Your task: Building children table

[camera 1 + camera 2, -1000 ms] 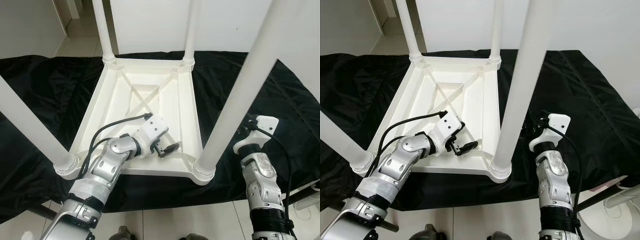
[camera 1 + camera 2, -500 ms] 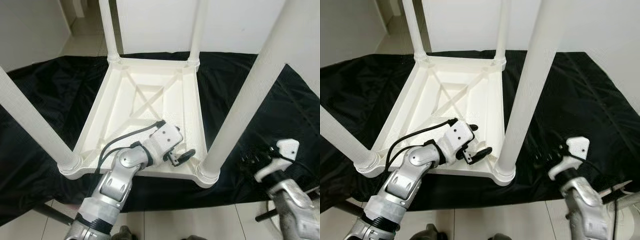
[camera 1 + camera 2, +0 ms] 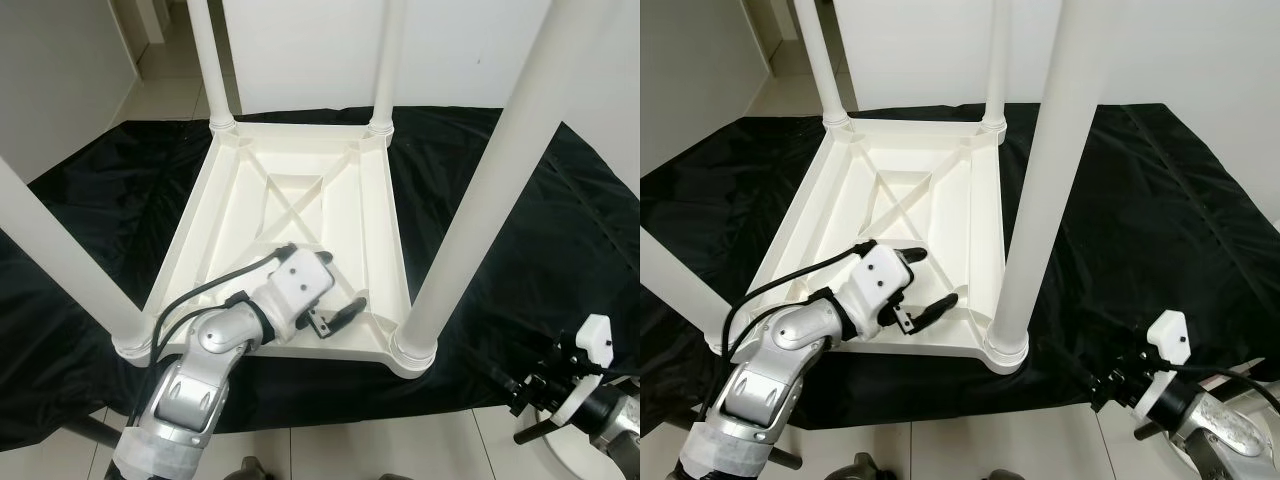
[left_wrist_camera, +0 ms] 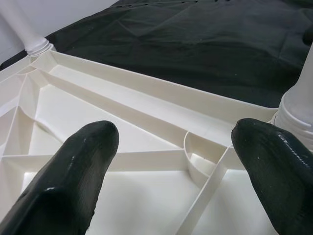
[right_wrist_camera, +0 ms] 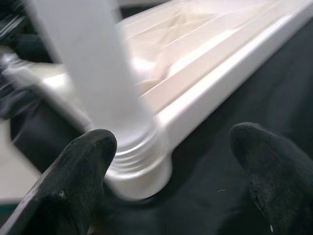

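A white plastic children's table (image 3: 290, 200) lies upside down on a black cloth, with its legs pointing up. My left gripper (image 3: 930, 278) is open inside the ribbed underside, close to the near right corner. In the left wrist view its fingers (image 4: 73, 181) straddle a curved rib (image 4: 195, 156) of the underside, with nothing between them. The near right leg (image 3: 480, 190) stands in its corner socket (image 3: 412, 345). My right gripper (image 3: 530, 385) hangs open low to the right of that leg, off the table. It faces the socket (image 5: 139, 156) in the right wrist view.
The black cloth (image 3: 520, 230) spreads wide around the table over a raised surface. Two far legs (image 3: 215, 70) (image 3: 388, 60) and the near left leg (image 3: 60, 260) rise steeply. Tiled floor (image 3: 330, 455) lies at the near edge, a white wall (image 3: 300, 50) behind.
My right arm has moved away to the right from beside the near right leg. The left gripper stays open in the table's near right corner. The camera has shifted.
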Robot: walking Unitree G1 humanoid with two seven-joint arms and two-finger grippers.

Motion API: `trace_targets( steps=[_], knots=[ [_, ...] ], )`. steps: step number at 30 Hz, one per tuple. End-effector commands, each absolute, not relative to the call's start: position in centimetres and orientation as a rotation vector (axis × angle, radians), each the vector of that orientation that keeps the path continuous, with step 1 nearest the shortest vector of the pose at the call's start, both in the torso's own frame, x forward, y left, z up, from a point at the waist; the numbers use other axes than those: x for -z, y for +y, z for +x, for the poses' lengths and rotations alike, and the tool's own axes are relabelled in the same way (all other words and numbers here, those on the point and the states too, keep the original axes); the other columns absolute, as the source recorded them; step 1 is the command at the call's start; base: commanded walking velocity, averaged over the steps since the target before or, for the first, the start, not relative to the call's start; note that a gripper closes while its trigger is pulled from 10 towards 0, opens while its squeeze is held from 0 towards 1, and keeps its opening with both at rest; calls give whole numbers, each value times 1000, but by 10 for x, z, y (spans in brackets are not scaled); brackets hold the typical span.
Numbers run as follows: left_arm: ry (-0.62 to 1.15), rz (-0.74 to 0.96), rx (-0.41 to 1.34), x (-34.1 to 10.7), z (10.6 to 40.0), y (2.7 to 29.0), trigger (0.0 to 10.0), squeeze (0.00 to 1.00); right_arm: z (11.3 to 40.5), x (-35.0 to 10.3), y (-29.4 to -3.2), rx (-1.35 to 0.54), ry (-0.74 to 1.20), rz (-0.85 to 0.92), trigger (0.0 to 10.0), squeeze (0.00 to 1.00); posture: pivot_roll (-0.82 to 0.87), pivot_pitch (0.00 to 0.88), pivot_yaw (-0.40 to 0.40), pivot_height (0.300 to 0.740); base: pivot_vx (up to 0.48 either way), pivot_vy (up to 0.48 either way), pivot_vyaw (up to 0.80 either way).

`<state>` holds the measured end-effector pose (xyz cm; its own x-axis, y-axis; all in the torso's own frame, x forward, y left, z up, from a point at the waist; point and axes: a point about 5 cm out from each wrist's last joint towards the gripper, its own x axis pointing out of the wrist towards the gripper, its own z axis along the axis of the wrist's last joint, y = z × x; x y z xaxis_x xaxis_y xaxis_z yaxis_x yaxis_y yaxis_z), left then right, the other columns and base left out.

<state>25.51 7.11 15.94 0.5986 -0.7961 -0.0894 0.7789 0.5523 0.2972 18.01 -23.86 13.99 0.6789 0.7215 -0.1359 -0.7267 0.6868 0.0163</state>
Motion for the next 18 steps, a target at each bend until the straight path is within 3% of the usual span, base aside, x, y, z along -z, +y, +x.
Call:
trace_targets(
  steps=[1,18],
  knots=[
    [-30,310,936,-159,257,74,10000,0,183,-144,-229,-897,144,-40,10000,0,-121,0,45,740,0,0,0],
    [37,156,1035,-167,236,83,10000,0,217,-146,-189,-960,51,-46,10000,0,-73,7,14,740,0,0,0]
  ],
)
